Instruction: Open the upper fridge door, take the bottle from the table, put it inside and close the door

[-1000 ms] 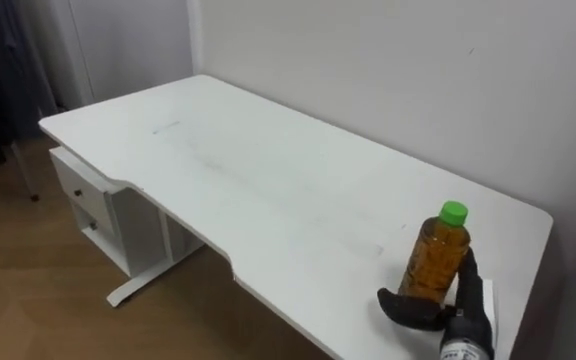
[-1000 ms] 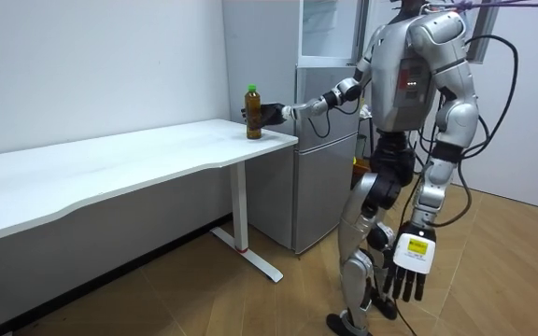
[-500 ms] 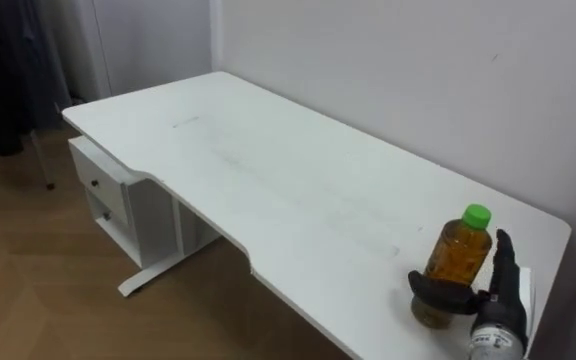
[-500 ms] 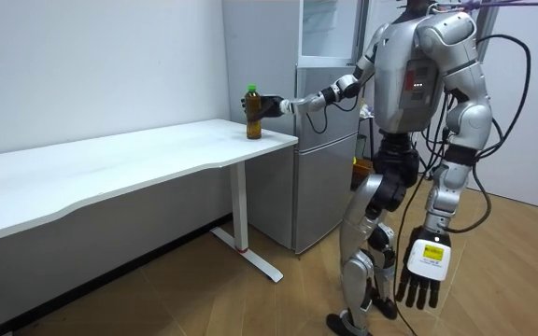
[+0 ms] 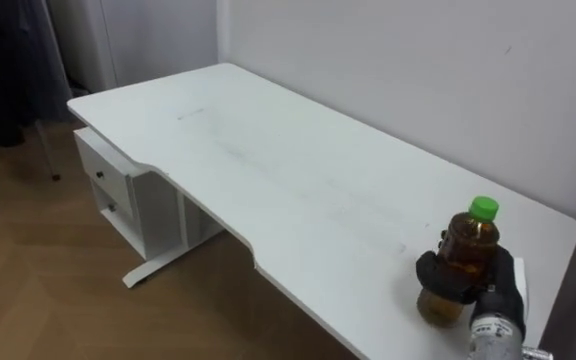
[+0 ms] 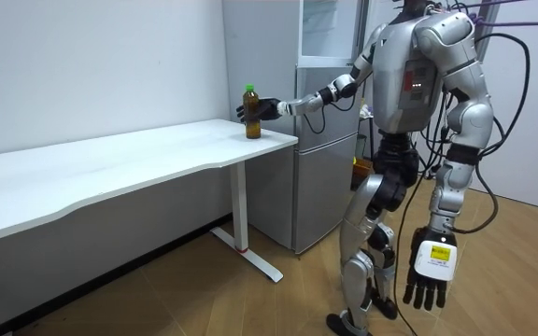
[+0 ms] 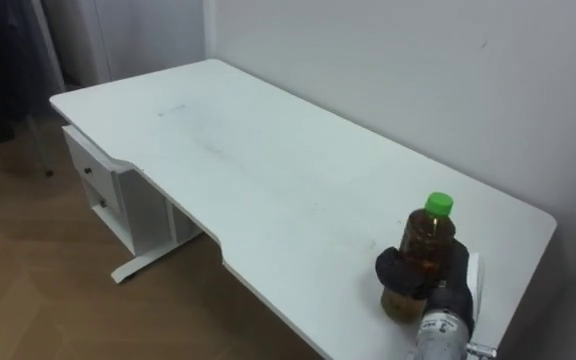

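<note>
Robot hand (image 5: 449, 280) apparently gripping bottle (image 5: 471, 240), fridge (image 6: 330, 159) nearby

Hidden and cropped.
Cannot see the bottle's (image 5: 471, 238) middle under the right hand's (image 5: 463, 282) curled fingers (image 5: 431, 273); loses the forearm at the eye views' lower edge, the fridge (image 6: 320, 131) top and the counter's (image 6: 110, 173) end at the room view's edges.

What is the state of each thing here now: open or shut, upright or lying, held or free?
bottle: upright on the table, green cap on, held.
right hand: shut round the bottle.
left hand: open, hanging at the robot's side.
drawers under the table: shut.
fridge: lower door shut; upper door, cannot tell.
</note>
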Robot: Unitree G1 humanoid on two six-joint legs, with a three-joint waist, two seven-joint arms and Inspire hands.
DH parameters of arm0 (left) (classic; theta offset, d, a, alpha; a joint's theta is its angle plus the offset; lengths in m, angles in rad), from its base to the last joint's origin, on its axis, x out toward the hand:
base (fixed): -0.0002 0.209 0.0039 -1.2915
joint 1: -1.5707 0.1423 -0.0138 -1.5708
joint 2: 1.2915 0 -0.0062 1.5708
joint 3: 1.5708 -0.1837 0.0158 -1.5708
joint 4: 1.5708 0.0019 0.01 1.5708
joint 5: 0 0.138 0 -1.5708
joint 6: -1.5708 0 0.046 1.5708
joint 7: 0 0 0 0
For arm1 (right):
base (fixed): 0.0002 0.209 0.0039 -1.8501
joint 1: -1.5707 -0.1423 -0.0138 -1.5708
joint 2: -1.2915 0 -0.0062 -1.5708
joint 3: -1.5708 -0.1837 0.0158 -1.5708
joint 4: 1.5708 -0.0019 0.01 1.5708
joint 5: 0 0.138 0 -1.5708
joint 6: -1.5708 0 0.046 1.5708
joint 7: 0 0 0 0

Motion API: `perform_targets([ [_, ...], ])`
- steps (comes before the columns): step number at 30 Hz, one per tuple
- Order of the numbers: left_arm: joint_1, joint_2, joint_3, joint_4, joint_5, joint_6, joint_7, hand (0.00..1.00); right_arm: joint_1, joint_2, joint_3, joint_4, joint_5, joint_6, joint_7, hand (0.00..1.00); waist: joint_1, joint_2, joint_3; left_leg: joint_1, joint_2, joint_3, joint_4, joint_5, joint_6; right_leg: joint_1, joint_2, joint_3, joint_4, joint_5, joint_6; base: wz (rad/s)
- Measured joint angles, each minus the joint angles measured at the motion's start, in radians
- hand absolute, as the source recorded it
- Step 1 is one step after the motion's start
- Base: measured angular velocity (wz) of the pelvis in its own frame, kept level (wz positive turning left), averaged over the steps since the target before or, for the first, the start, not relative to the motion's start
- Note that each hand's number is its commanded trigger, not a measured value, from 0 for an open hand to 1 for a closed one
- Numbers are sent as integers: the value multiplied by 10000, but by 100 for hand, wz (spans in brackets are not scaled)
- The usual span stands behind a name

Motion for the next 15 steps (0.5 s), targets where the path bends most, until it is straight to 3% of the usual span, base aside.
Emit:
perform_targets([
  [8,27,8,13,-6,28,34,-19,0,-44,-69,12,256,322,31,933,100,66,27,21,182,94,208,-87,2,7,54,-86,209,49,1,-2,-8],
  [15,193,8,209,-16,88,-9,-28,0,39,-90,-14,-38,1648,223,1599,100,-35,39,16,370,127,400,-219,11,26,128,-23,383,12,1,-2,-6],
])
